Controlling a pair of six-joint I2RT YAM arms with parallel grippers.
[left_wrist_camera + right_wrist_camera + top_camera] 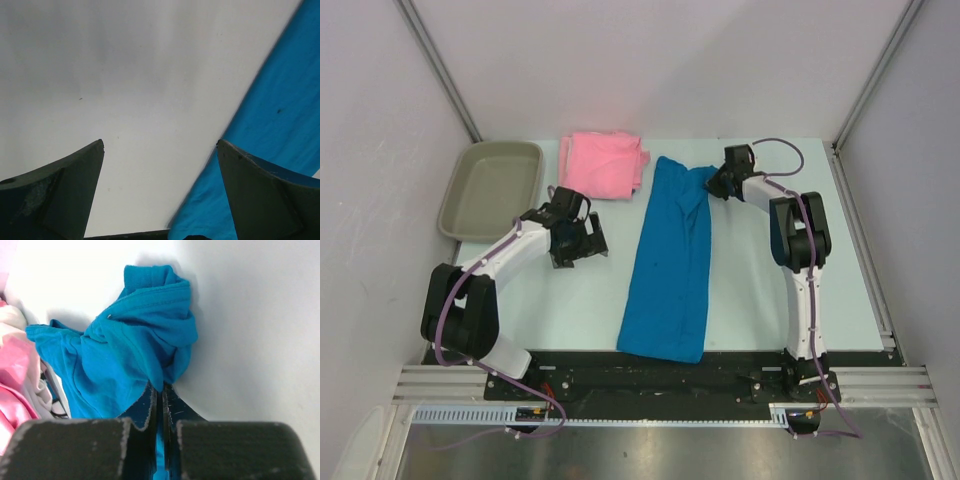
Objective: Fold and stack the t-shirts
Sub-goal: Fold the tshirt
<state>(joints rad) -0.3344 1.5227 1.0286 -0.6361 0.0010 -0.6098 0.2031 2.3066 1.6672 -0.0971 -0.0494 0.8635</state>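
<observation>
Right wrist view shows the right tool (159, 389) clamped tight on the bunched far end of the blue t-shirt (131, 340), likely to tug it straight and let go at once. The left tool (160, 145) hangs spread wide, empty, near the shirt's left edge; the pink t-shirt (602, 165) lies folded beyond, probably awaiting the stack.

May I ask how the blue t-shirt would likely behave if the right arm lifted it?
Probably floppy: the blue t-shirt bunches into soft folds at the shut right gripper, so the rest would likely hang and trail. It seems light, being thin cloth lying flat.
</observation>
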